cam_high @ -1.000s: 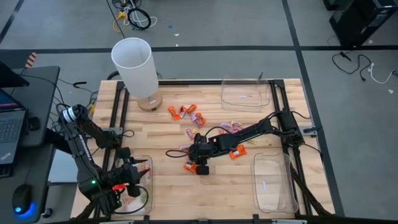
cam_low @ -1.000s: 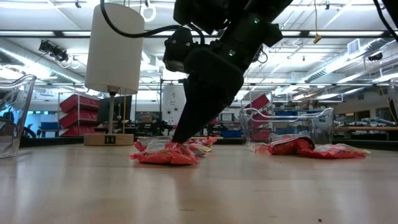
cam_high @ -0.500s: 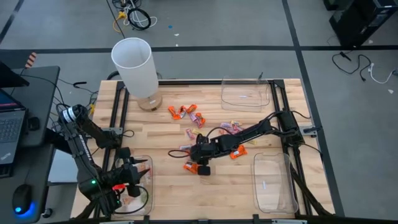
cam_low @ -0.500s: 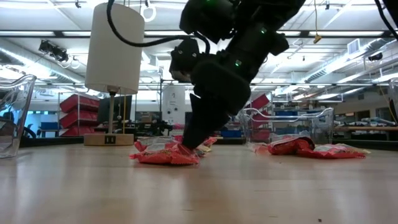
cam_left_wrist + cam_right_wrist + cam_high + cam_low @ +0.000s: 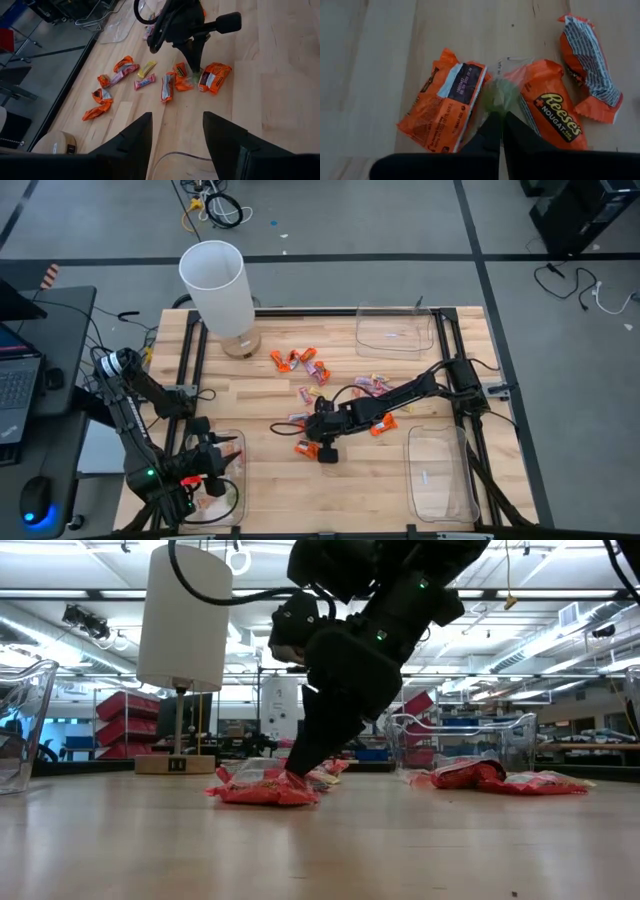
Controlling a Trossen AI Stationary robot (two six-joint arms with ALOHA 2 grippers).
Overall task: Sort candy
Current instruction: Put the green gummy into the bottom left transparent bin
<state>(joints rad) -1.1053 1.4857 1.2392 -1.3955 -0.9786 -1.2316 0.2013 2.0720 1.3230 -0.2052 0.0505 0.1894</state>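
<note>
Wrapped candy lies scattered over the middle of the wooden table point(image 5: 260, 500): orange pieces point(image 5: 295, 360), pink ones point(image 5: 318, 372) and more point(image 5: 365, 385). My right gripper point(image 5: 501, 120) is shut and points down on a pale green candy point(image 5: 501, 95). That candy lies between two orange candies point(image 5: 445, 107) point(image 5: 550, 112), all flat on the wood. My left gripper point(image 5: 175, 145) waits open above a clear tray point(image 5: 235, 480) at the near left corner. My right gripper pinches the pale green candy's wrapper at its near end point(image 5: 499, 104) between its two fingertips. The fingers point(image 5: 194, 67) come down slanting from above. The candy lies on the table, squeezed in between the two orange candies.
A white cylinder point(image 5: 215, 280) stands on a wooden base at the far left. Clear trays stand at the far right point(image 5: 395, 330) and the near right point(image 5: 440, 475). An orange candy point(image 5: 380, 425) lies under my right arm. Black rails run along both table sides.
My right gripper has stayed over the same candies and its fingers have drawn together on the pale green candy. The candies around it lie where they were.
</note>
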